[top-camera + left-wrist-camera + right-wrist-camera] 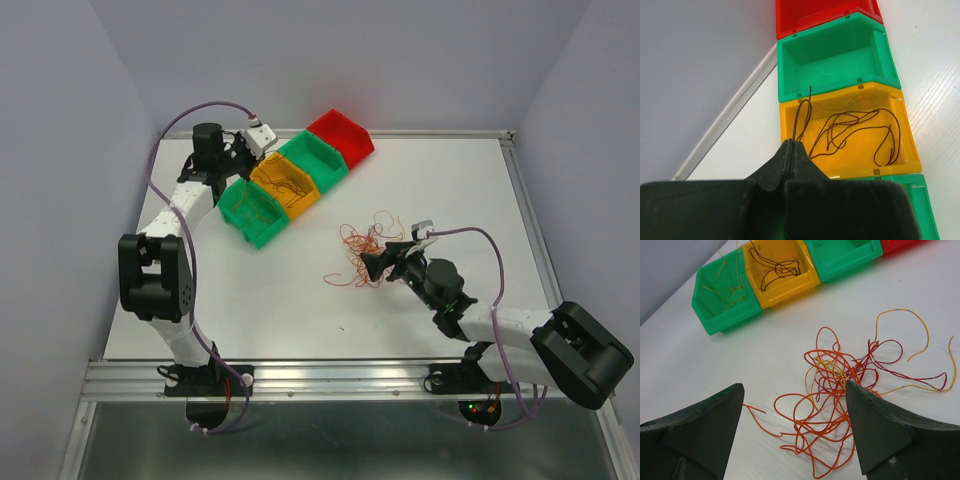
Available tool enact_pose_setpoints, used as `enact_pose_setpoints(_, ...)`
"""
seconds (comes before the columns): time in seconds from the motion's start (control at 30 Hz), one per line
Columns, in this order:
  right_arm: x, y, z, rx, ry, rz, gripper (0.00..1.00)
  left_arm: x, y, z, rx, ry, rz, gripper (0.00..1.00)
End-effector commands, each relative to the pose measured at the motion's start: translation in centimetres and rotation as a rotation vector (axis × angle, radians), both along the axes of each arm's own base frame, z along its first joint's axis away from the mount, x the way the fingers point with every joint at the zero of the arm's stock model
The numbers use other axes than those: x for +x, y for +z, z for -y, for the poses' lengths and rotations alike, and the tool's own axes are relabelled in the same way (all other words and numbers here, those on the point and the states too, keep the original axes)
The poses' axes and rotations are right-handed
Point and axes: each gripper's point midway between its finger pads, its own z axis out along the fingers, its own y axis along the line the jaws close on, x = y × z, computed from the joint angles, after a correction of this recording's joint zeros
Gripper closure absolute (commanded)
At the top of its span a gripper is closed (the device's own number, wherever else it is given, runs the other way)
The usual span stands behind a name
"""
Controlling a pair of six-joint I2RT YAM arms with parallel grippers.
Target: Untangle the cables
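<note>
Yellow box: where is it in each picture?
Top external: yellow box upper left, in the row.
Left wrist: yellow box middle, beyond the left hand pinching a dark wire.
Right wrist: yellow box top, left of centre.
Shared landmark: green box between it and the red box.

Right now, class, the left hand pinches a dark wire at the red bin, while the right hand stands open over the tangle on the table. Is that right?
Not quite. The left hand pinches the dark wire at the yellow bin, not the red one; the left wrist view shows it. The right hand does stand open over the tangle.
</note>
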Motion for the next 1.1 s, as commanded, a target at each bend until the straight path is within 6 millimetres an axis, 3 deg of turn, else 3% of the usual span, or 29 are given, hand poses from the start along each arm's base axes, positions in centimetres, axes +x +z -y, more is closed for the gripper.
enact_pose_setpoints(0.0, -0.2, 1.3, 0.1, 0.045, 0.002, 0.038, 0.13, -0.9, -0.9, 0.8, 0.068, -0.034, 0.02, 1.0)
enact_pose_setpoints(0.1, -0.2, 1.2, 0.1, 0.047, 0.002, 0.033, 0.13, -0.8, -2.8, 1.6, 0.143, -0.041, -0.027, 1.0)
enact_pose_setpoints(0.17, -0.3, 1.1, 0.0, 0.048, 0.003, 0.032, 0.13, -1.0, -5.5, 2.6, 0.192, -0.058, -0.108, 1.0)
enact_pose_setpoints(0.2, -0.3, 1.1, 0.0, 0.048, 0.005, 0.032, 0.14, -0.3, -5.0, 2.7, 0.203, -0.048, -0.103, 1.0)
enact_pose_setpoints(0.27, -0.2, 1.1, 0.1, 0.05, 0.003, 0.029, 0.13, -0.1, -6.9, 3.4, 0.214, -0.057, -0.167, 1.0)
enact_pose_setpoints(0.33, -0.1, 0.9, 0.2, 0.055, -0.011, 0.017, 0.13, 0.9, -6.6, 3.5, 0.217, -0.042, -0.165, 1.0)
enact_pose_setpoints(0.4, 0.2, 0.3, 0.5, 0.045, -0.039, -0.007, 0.14, 1.2, -8.0, 3.5, 0.23, -0.031, -0.201, 0.98)
enact_pose_setpoints(0.43, 0.3, -0.3, 0.5, 0.036, -0.05, -0.035, 0.16, 1.6, -7.9, 3.3, 0.239, -0.01, -0.199, 0.84)
enact_pose_setpoints(0.53, 0.8, -0.9, 1.0, 0.029, -0.095, -0.073, 0.16, 1.5, -8.4, 3.0, 0.249, 0.009, -0.202, 0.63)
enact_pose_setpoints(0.73, 0.7, -1.2, 1.7, 0.019, -0.128, -0.109, 0.16, 1.0, -3.7, 2.9, 0.21, 0.031, -0.09, 0.46)
enact_pose_setpoints(0.77, 0.9, -0.9, 1.9, 0.02, -0.144, -0.11, 0.17, 0.6, -2.0, 2.9, 0.2, 0.028, -0.062, 0.44)
enact_pose_setpoints(0.9, 1.2, -1.5, 3.1, -0.001, -0.218, -0.157, 0.19, -1.2, 1.1, 3.8, 0.173, -0.011, -0.021, 0.39)
enact_pose_setpoints(1.0, 1.2, -1.5, 3.8, -0.002, -0.259, -0.171, 0.2, -3.3, 2.1, 6.1, 0.187, -0.063, 0.003, 0.39)
enact_pose_setpoints(1.03, 1.3, -1.3, 4.0, 0.009, -0.272, -0.176, 0.21, -4.2, 1.4, 6.8, 0.198, -0.084, -0.008, 0.39)
enact_pose_setpoints(1.07, 1.3, -1.5, 4.8, -0.001, -0.315, -0.185, 0.21, -5.8, 1.6, 9.0, 0.201, -0.137, -0.001, 0.39)
